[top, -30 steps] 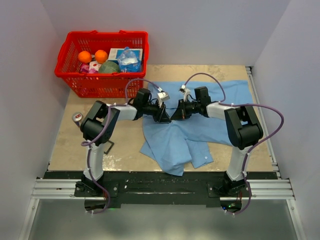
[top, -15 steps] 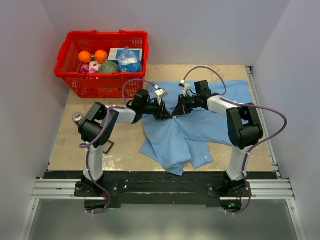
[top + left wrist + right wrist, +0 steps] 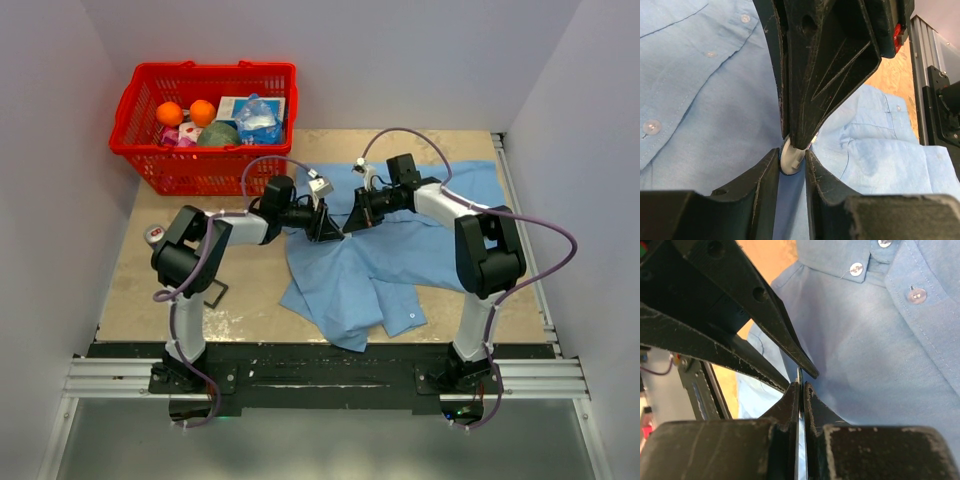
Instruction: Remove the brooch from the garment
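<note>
Both grippers meet tip to tip at the centre of the top view, over the shirt (image 3: 400, 255). Left gripper (image 3: 792, 154): jaws narrow, clamping the brooch (image 3: 789, 163), which shows as a pale round piece at lower centre of the left wrist view. Right gripper (image 3: 800, 386): jaws almost closed, pinching the brooch's thin edge.

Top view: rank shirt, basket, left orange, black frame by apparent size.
1. shirt
2. basket
3. left orange and frame: both tiny and look about alike, so not ranked.
</note>
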